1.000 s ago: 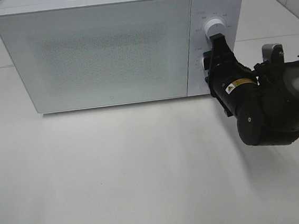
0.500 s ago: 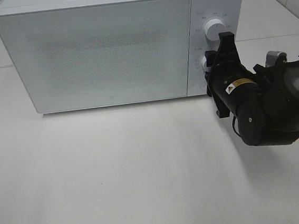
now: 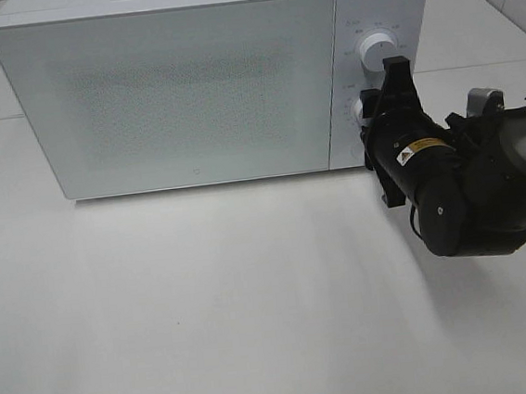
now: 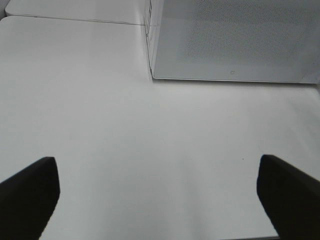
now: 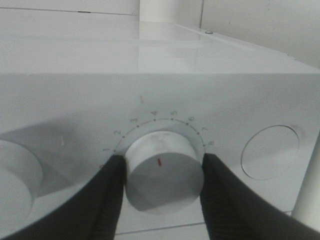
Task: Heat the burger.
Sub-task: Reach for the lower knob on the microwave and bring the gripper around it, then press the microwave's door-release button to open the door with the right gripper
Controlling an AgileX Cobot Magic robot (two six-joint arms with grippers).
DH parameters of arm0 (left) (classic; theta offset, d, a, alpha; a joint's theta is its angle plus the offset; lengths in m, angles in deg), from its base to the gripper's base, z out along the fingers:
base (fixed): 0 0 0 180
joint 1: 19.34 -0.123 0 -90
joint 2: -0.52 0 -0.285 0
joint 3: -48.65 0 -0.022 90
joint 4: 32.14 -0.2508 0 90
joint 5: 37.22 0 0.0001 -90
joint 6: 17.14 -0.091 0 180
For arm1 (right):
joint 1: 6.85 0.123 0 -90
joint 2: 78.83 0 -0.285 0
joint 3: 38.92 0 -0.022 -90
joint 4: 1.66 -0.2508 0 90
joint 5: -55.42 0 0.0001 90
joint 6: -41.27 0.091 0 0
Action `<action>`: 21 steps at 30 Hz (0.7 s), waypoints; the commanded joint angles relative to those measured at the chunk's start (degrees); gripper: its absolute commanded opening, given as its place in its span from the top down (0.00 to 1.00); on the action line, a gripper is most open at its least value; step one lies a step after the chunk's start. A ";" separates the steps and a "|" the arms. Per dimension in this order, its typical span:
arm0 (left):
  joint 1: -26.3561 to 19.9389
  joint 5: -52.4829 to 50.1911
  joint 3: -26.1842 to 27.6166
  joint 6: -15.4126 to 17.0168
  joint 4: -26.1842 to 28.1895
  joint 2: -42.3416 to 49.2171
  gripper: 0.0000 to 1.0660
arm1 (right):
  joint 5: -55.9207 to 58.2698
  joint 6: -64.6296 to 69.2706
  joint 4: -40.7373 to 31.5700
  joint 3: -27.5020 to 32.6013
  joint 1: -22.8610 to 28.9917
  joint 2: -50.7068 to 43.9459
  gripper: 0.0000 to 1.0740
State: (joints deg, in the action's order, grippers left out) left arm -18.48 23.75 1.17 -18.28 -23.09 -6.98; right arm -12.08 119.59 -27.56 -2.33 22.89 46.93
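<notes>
The burger is out of view; nothing shows through the frosted, shut door of the white microwave (image 3: 188, 92). My right gripper (image 3: 368, 112) reaches in from the right to the control panel. It is shut on the lower dial (image 5: 164, 170), with one black finger (image 5: 107, 200) pressed on each side of it. The dial's red mark points away from the door. My left gripper (image 4: 160, 200) is open over bare table in front of the microwave's left corner (image 4: 152, 75), with nothing between its fingers.
A second white dial (image 3: 376, 48) sits above the gripped one. A round push button (image 5: 270, 152) lies on the panel beside the gripped dial. The white table (image 3: 208, 305) stretches in front of the microwave. A tiled wall stands at the back right.
My right wrist has rolled clockwise on the lower dial, uncovering the upper dial. Over the last half second it has stayed still. The left gripper's state is unchanged.
</notes>
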 commanded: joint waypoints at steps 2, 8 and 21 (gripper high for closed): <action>-0.29 -0.17 -0.17 0.29 0.46 0.69 0.06 | -14.73 -2.41 7.85 -2.35 0.34 -0.80 0.78; -0.29 -0.17 -0.17 0.29 0.46 0.69 0.06 | -14.73 -2.41 4.18 -0.46 0.34 -0.80 0.66; -0.29 -0.17 -0.17 0.29 0.46 0.69 0.06 | -14.55 -3.21 3.78 1.49 0.40 -1.15 0.37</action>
State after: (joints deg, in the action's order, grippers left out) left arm -18.48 23.75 1.17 -18.28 -23.09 -6.98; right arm -13.57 117.65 -24.52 -0.90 23.23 46.88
